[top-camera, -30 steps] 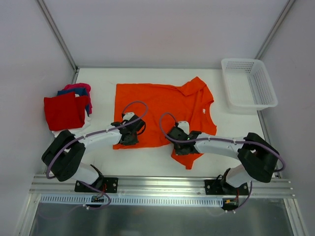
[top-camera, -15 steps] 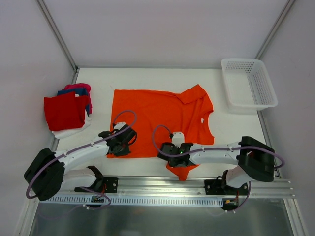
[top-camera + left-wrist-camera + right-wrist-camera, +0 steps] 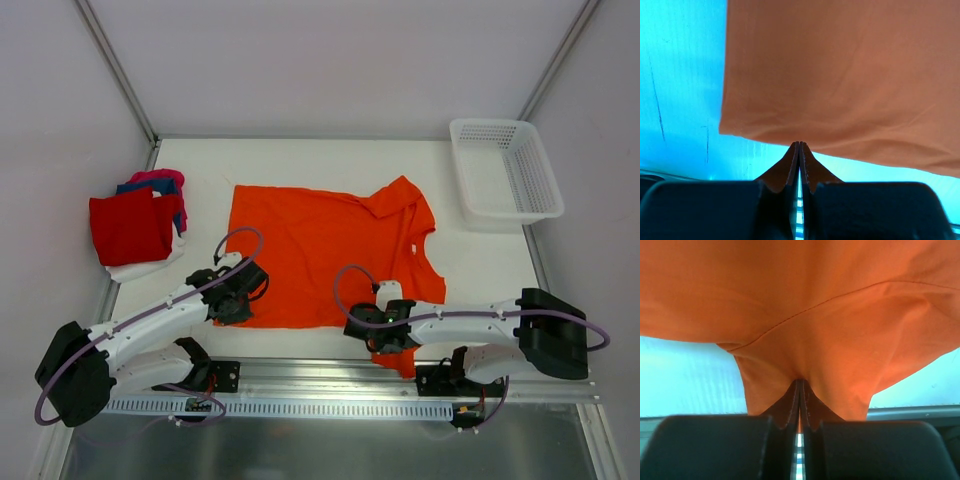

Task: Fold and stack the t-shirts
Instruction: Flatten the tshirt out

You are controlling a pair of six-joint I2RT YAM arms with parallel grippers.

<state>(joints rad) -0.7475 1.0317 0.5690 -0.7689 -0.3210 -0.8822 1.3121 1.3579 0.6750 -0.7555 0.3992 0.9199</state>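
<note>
pulled toward 6 o'clock, the bright orange cloth t-shirt (image 3: 320, 240) lies unfolded, left gripper (image 3: 236, 302) and right gripper (image 3: 381, 332) clenching its edge, red-topped folded stack (image 3: 135, 228) at 9 o'clock.

A white table (image 3: 300, 155) sat evenly lit between plain pale walls (image 3: 330, 60), slanted metal posts (image 3: 115, 65) rising from its far corners, a metal rail (image 3: 330, 372) along its near edge.

Far edge: bare counter (image 3: 300, 160) strip, open from the left corner to the basket.
Far right corner: blocked by white mesh basket (image 3: 535, 170).
Left edge: stack of folded t-shirts (image 3: 130, 228).
Centre: orange t-shirt (image 3: 320, 245) lying flat; narrow bare lane between it and the stack.
Near edge: left arm (image 3: 150, 320) and right arm (image 3: 470, 315) stretch across.
</note>
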